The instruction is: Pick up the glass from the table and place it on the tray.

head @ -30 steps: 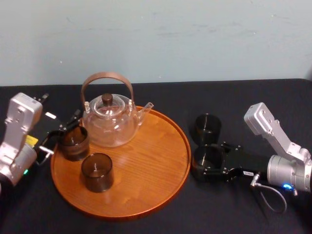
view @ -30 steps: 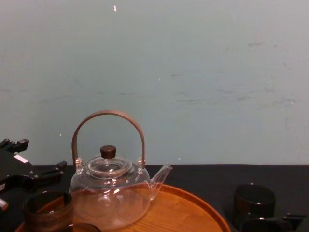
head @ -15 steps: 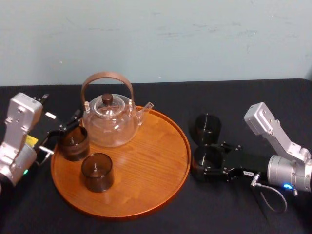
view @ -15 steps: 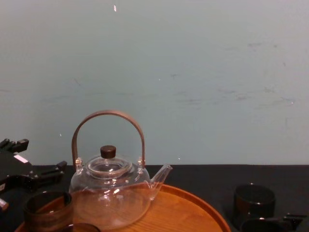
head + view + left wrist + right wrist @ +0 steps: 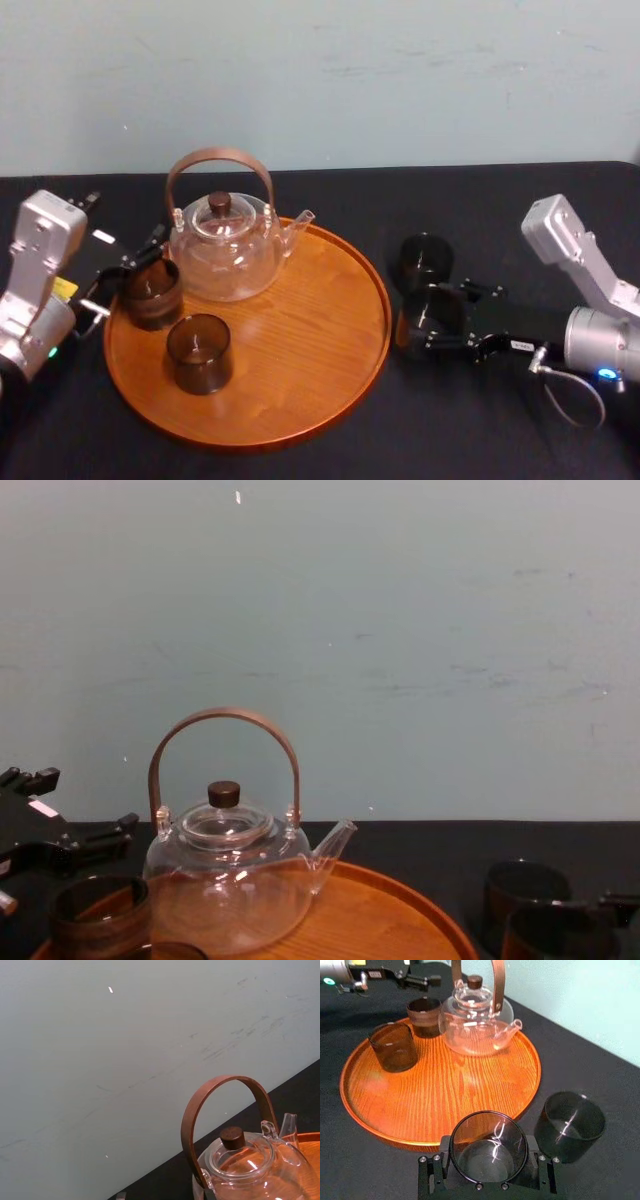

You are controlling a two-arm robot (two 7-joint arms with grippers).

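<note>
My right gripper (image 5: 432, 318) is shut on a dark smoked glass (image 5: 487, 1147), which sits between its two fingers, just right of the tray's rim. In the chest view the held glass (image 5: 555, 935) hangs low at the right. A second dark glass (image 5: 424, 260) stands on the black table just behind it. The round orange-brown wooden tray (image 5: 300, 400) carries a glass teapot (image 5: 225, 250) and two more dark glasses, one at the front left (image 5: 198, 352) and one by the left rim (image 5: 152, 292). My left gripper (image 5: 135, 268) rests open beside that left-rim glass.
The teapot's tall brown handle (image 5: 225, 720) arches over the tray's back left. A pale wall closes off the far side of the table. The tray's right half (image 5: 470, 1080) is bare wood. Black tabletop (image 5: 480, 210) stretches behind my right arm.
My right gripper has risen a little with the glass in it, and its wrist has drawn slightly to the right. The left arm and everything on the tray stay still.
</note>
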